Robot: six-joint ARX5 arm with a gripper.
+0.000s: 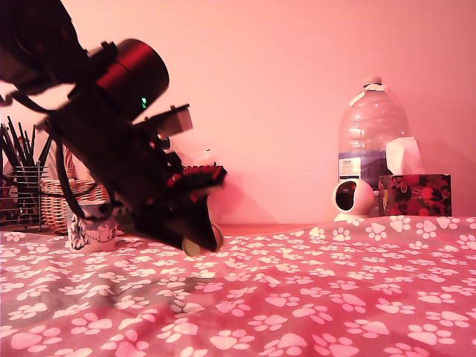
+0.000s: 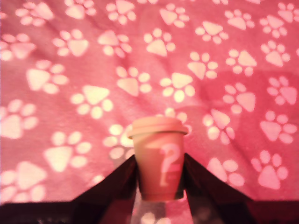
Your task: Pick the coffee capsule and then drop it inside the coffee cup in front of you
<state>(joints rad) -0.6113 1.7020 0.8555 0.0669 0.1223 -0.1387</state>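
Observation:
The coffee capsule (image 2: 159,161) is a small tan pod with a lighter rim and a pale question mark on its side. It sits upright between my two dark fingers (image 2: 119,184), with my gripper (image 2: 160,161) shut on it. In the exterior view my gripper (image 1: 201,239) hangs just above the paw-print cloth, and the capsule's pale end (image 1: 192,246) shows at its tip. The coffee cup (image 1: 93,232), a short mug with a grey and black print, stands on the cloth at the exterior view's left. It is behind my arm and partly hidden by it.
A wicker basket (image 1: 63,201) and a wire mesh pencil holder (image 1: 18,195) stand behind the mug. At the exterior view's right are a large water bottle (image 1: 372,137), a white round camera (image 1: 352,198) and a tissue box (image 1: 414,195). The pink paw-print cloth (image 1: 312,297) covers the table.

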